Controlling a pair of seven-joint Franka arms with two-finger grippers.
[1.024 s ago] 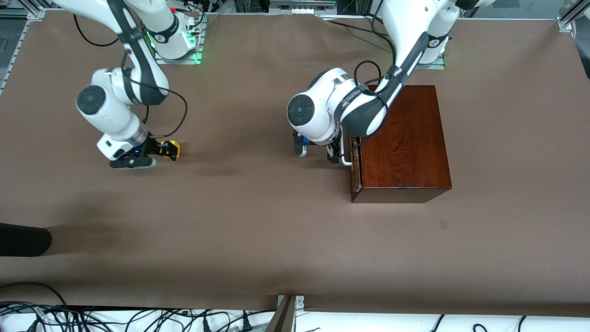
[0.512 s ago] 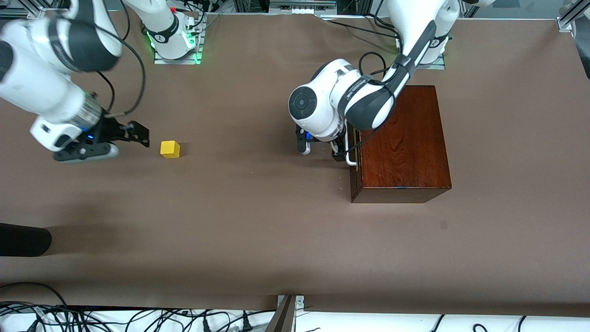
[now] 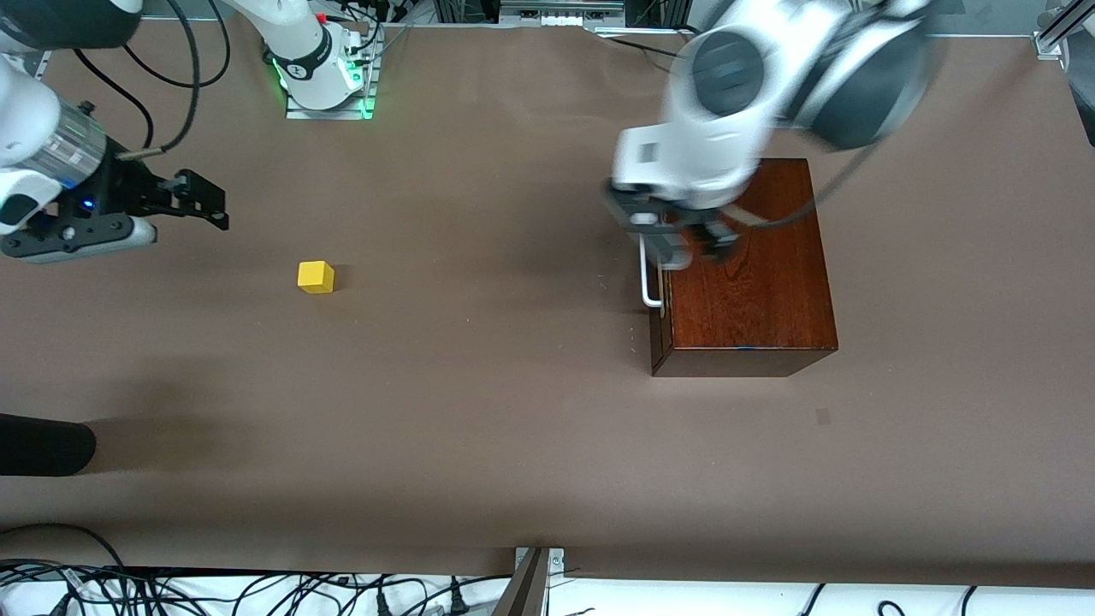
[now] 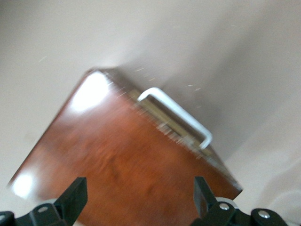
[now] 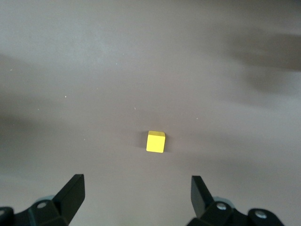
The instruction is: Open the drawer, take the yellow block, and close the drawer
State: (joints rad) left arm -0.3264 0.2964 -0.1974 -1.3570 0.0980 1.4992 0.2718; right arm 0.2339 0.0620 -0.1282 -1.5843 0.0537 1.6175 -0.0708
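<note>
The yellow block (image 3: 316,277) sits alone on the brown table toward the right arm's end; it also shows in the right wrist view (image 5: 155,141). My right gripper (image 3: 210,204) is open and empty, up in the air, off to the side of the block (image 5: 136,193). The dark reddish-brown box (image 3: 753,282) has its drawer pushed in flush, and the white handle (image 3: 650,275) is free. My left gripper (image 3: 684,248) is open and empty, raised over the box's top next to the handle edge. In the left wrist view the gripper (image 4: 138,195) hangs over the box top (image 4: 117,160) with the handle (image 4: 176,113) beside it.
A black object (image 3: 43,445) lies at the table's edge at the right arm's end, nearer to the front camera. Cables run along the near edge (image 3: 257,590). The right arm's base (image 3: 325,77) stands at the top edge.
My right gripper let go of the yellow block and pulled up and away from it. My left gripper left the handle with the drawer shut and rose over the box.
</note>
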